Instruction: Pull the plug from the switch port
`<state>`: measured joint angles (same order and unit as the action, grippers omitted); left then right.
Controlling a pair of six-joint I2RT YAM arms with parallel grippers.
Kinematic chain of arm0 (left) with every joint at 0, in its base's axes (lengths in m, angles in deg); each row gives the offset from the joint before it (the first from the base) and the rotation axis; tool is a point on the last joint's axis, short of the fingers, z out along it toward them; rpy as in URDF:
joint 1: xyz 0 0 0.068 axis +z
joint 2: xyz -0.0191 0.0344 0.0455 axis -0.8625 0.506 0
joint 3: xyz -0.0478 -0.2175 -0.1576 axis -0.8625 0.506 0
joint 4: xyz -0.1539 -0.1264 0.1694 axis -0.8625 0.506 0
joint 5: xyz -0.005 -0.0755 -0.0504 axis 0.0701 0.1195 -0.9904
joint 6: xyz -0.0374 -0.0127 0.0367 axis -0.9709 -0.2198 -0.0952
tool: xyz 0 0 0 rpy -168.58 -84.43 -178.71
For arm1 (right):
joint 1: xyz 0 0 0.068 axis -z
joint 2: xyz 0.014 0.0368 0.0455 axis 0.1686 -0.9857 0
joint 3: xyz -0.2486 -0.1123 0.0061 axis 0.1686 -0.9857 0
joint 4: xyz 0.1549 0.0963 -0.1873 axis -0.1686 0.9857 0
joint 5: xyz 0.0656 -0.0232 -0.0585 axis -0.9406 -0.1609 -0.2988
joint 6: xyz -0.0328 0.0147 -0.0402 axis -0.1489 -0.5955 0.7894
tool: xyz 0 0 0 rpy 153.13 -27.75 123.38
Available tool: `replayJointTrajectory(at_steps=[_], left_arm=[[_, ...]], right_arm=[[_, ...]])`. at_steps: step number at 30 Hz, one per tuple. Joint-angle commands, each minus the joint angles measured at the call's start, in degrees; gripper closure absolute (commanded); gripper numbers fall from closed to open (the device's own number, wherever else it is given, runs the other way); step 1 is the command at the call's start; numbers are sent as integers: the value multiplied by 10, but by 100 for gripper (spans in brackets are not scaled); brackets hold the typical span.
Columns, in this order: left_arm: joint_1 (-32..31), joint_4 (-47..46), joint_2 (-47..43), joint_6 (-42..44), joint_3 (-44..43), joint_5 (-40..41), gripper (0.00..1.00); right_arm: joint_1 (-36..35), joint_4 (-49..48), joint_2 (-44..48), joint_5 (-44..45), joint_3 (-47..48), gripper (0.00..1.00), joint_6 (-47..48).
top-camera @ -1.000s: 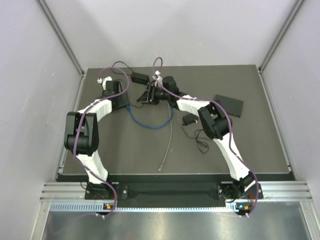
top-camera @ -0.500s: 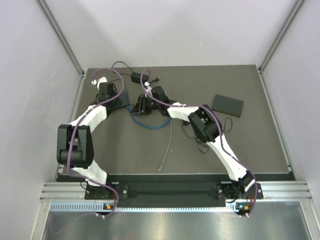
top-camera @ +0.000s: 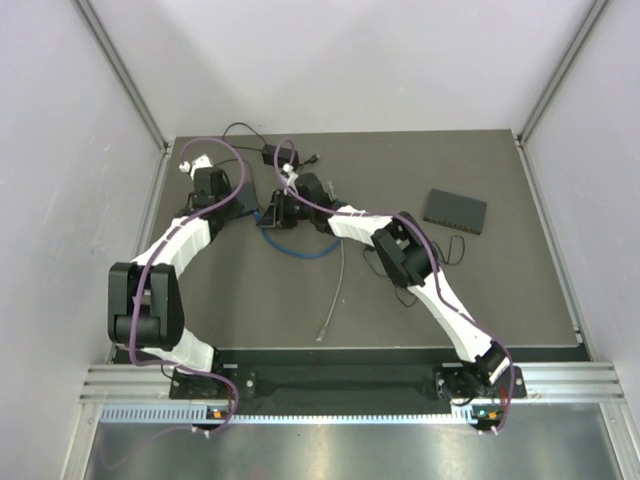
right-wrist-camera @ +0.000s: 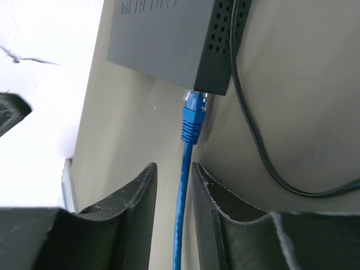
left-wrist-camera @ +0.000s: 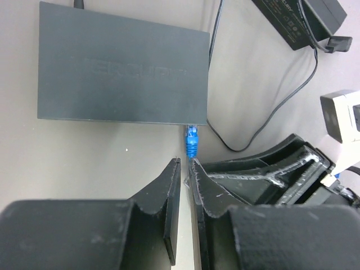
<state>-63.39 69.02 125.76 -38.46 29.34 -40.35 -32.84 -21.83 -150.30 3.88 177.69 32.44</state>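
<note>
Plug (right-wrist-camera: 192, 121): blue, seated in a port on the switch's lower edge. I see it at upper centre of the right wrist view and at centre of the left wrist view.
Switch (left-wrist-camera: 124, 79): flat dark grey box lying on the table (top-camera: 500, 300). It fills the upper left of the left wrist view. In the top view it sits upper left of centre, mostly hidden under the left arm.
Blue cable (right-wrist-camera: 181, 197): runs from the plug straight down the right wrist view. In the top view it loops out just below both wrists.
Right gripper (right-wrist-camera: 171, 169): fingers parted, one on each side of the blue cable, just below the plug. I see a sliver of table between the cable and each finger, so nothing is pinched.
Left gripper (left-wrist-camera: 184, 166): fingers drawn nearly together with a thin slit between them and nothing in it. The tips sit at lower centre of its view, just below the plug and not touching it.
Black cord (left-wrist-camera: 270, 107): leaves the switch's right side and curves across the right of the left wrist view.
Power brick (left-wrist-camera: 292, 17): black, upper right of the left wrist view.
Second switch (top-camera: 455, 210): right of the top view, well apart from both grippers.
Grey cable (top-camera: 335, 285): loose, centre of the top view.
</note>
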Motion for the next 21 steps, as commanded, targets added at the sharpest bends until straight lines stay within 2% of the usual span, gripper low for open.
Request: replayJointTrajectory(at_steps=[1,6,9,10,11,13,18,21], left_arm=[[0,-18,-34,4,11,-2,83],[0,-19,-46,3,23,-2,83],[0,-14,-50,5,24,0,83],[0,-12,-52,5,23,2,83],[0,-9,-53,6,21,1,83],[0,-9,-54,5,21,-5,82],[0,-7,-53,6,24,-12,82],[0,-5,-51,9,30,-13,82]], right_arm=[[-28,54,-19,45,33,68,43],[-45,104,-23,90,48,71,80],[-47,108,-15,115,39,80,84],[-48,124,-12,120,40,84,80],[-47,128,-12,120,41,93,79],[-47,131,-10,118,42,100,76],[-46,139,23,91,9,100,92],[-41,119,79,72,-64,100,123]])
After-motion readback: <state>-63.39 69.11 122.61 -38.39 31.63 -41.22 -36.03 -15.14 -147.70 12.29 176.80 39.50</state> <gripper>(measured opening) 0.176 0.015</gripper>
